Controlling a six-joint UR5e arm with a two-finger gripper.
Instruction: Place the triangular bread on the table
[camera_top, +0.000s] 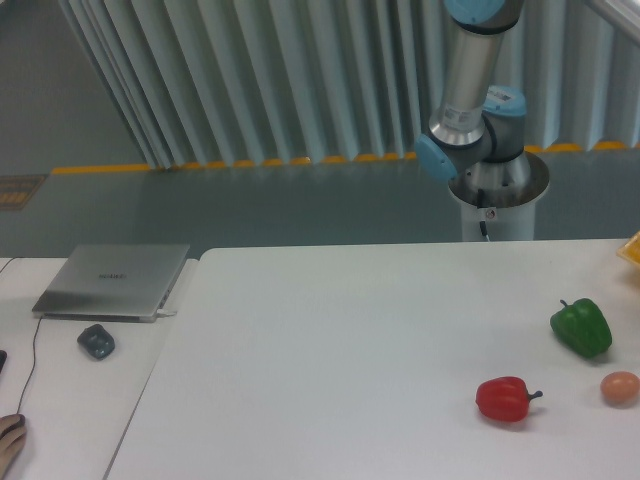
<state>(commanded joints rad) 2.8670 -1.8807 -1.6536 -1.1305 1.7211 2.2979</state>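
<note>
White table (330, 340) fronts a ribbed grey wall. Arm base (480, 130) stands behind the far edge; fingers out of frame, state not determinable. Triangular bread not identifiable; only a yellow sliver (632, 250) shows at the right edge. Judged: placing not begun. Green pepper (581, 327), red pepper (505, 398) and an egg-like ball (619, 387) occupy the near right corner; open table lies left of them.

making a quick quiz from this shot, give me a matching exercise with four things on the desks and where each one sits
Things:
1. green pepper
2. red pepper
3. laptop
4. orange-pink ball

Places:
A. on the paler desk at left, lid closed
B. near the right edge, just below the green pepper
C. right side, farthest back of the three foods
D. front right, left of the ball

Pairs: 1-C, 2-D, 3-A, 4-B
</note>
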